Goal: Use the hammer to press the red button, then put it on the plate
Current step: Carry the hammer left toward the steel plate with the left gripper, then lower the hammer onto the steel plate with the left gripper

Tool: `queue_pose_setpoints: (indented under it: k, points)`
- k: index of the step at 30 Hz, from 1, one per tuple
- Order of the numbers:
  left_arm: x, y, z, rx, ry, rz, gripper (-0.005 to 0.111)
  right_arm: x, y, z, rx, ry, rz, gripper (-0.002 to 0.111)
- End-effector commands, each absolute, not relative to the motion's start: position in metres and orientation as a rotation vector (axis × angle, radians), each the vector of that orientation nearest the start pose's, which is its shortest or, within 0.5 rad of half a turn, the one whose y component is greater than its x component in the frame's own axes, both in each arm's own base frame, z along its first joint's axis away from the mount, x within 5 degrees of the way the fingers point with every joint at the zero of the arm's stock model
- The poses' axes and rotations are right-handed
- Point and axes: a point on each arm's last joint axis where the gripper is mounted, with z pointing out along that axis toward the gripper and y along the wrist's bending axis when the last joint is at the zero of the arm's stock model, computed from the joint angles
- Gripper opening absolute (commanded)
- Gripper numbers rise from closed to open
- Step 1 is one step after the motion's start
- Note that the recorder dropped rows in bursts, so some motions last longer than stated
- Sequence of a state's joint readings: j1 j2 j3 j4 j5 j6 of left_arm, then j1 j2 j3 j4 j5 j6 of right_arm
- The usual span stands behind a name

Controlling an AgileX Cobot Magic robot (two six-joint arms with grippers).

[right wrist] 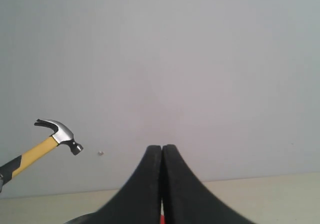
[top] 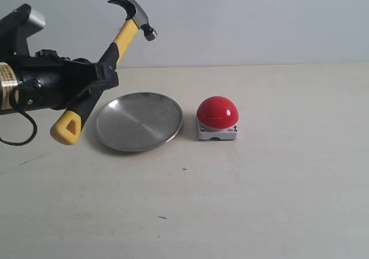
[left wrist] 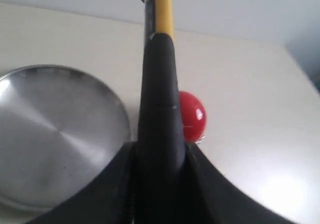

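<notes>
Above the surface's (top: pixel 277 184) left edge, my left gripper (top: pixel 105 76) clamps the hammer (top: pixel 125 35) by its black grip, head raised. The plate (top: pixel 138 122) lies near the middle, the red button (top: pixel 217 112) just beside it; my right gripper (right wrist: pixel 162 184) is clenched, empty.

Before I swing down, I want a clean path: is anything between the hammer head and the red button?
Nothing visible. The left gripper holds the hammer raised in the air; open space separates its head from the red button. The plate lies flat beside the button, below that path.
</notes>
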State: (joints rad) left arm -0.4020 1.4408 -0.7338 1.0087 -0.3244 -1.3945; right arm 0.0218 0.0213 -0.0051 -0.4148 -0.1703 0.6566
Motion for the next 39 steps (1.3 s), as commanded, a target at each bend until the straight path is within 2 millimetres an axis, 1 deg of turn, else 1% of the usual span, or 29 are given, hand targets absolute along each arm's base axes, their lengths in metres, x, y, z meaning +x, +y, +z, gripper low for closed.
queue_pose_setpoints:
  k: [1, 2, 3, 4, 5, 6, 7, 8, 10, 14, 18, 22, 24, 27, 30, 33, 39]
  points:
    - [0.267, -0.128, 0.259, 0.238, 1.926, -1.232, 0.000, 0.055, 0.008, 0.226, 0.088, 1.347, 0.269, 0.000]
    - [0.269, -0.125, 0.258, 0.229, 1.921, -1.257, 0.000, 0.055, 0.008, 0.226, 0.088, 1.347, 0.269, 0.000]
    - [0.274, -0.119, 0.253, 0.191, 1.932, -1.275, 0.000, 0.055, 0.008, 0.226, 0.088, 1.347, 0.269, 0.000]
    - [0.276, -0.117, 0.250, 0.179, 1.941, -1.272, 0.000, 0.055, 0.008, 0.226, 0.088, 1.347, 0.269, 0.000]
    - [0.282, -0.114, 0.240, 0.149, 1.972, -1.267, 0.000, 0.055, 0.008, 0.226, 0.088, 1.347, 0.269, 0.000]
    - [0.284, -0.114, 0.235, 0.137, 1.988, -1.265, 0.000, 0.055, 0.008, 0.226, 0.088, 1.347, 0.269, 0.000]
    - [0.290, -0.113, 0.222, 0.058, 2.031, -1.295, 0.000, 0.055, 0.007, 0.226, 0.089, 1.347, 0.270, 0.000]
    - [0.294, -0.113, 0.217, 0.018, 2.049, -1.320, 0.000, 0.055, 0.007, 0.226, 0.089, 1.347, 0.270, 0.000]
    - [0.310, -0.118, 0.195, -0.080, 2.107, -1.401, 0.000, 0.055, 0.007, 0.226, 0.089, 1.347, 0.270, 0.000]
    - [0.333, -0.121, 0.162, -0.272, 2.133, -1.492, 0.000, 0.055, 0.007, 0.226, 0.089, 1.347, 0.270, 0.000]
    - [0.343, -0.126, 0.142, -0.277, 2.116, -1.591, 0.000, 0.055, 0.008, 0.226, 0.088, 1.347, 0.269, 0.000]
    - [0.346, -0.126, 0.131, -0.357, 2.112, -1.630, 0.000, 0.055, 0.008, 0.226, 0.088, 1.347, 0.269, 0.000]
    - [0.348, -0.126, 0.120, -0.401, 2.102, -1.649, 0.000, 0.055, 0.008, 0.226, 0.088, 1.347, 0.269, 0.000]
    - [0.348, -0.124, 0.113, -0.424, 2.113, -1.648, 0.000, 0.055, 0.008, 0.226, 0.088, 1.347, 0.269, 0.000]
    - [0.350, -0.118, 0.106, -0.468, 2.113, -1.650, 0.000, 0.055, 0.008, 0.226, 0.089, 1.347, 0.270, 0.000]
    - [0.349, -0.118, 0.098, -0.470, 2.121, -1.673, 0.000, 0.055, 0.007, 0.226, 0.091, 1.350, 0.269, 0.000]
    - [0.352, -0.119, 0.098, -0.428, 2.117, -1.673, 0.000, 0.055, 0.007, 0.226, 0.091, 1.350, 0.269, 0.000]
